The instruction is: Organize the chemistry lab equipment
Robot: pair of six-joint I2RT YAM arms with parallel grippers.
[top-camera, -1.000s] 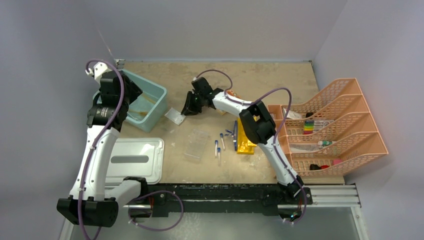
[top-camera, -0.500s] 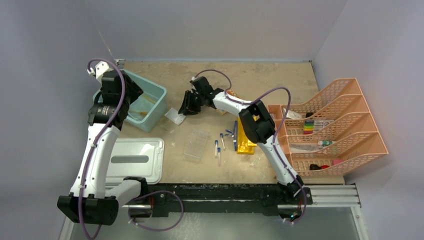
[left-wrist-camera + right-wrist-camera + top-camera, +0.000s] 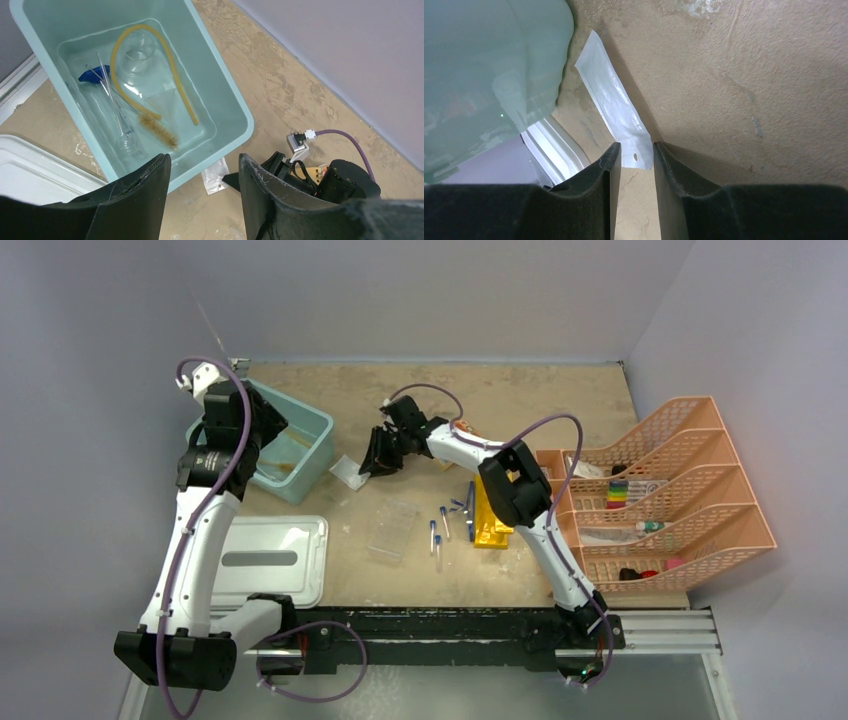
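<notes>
From above, the right gripper (image 3: 376,458) is down at the small clear bag (image 3: 349,472), which lies flat on the table just beside the teal tub (image 3: 312,430). The blue-capped tubes (image 3: 438,532), the clear tube rack (image 3: 392,530) and a yellow rack (image 3: 491,522) are loose further along. Looking down the left wrist, the left gripper (image 3: 204,161) hangs over the tub, jaws wide apart and empty. Inside the tub lie a yellow hose (image 3: 145,65), a glass flask (image 3: 136,57), a bristle brush (image 3: 159,130) and a blue piece (image 3: 91,76). From the right wrist, the jaws are narrowly parted, straddling the bag's punched end, which looks flat and unpinched. I'd press low and close on that end squarely, since the thin film could slip out.
</notes>
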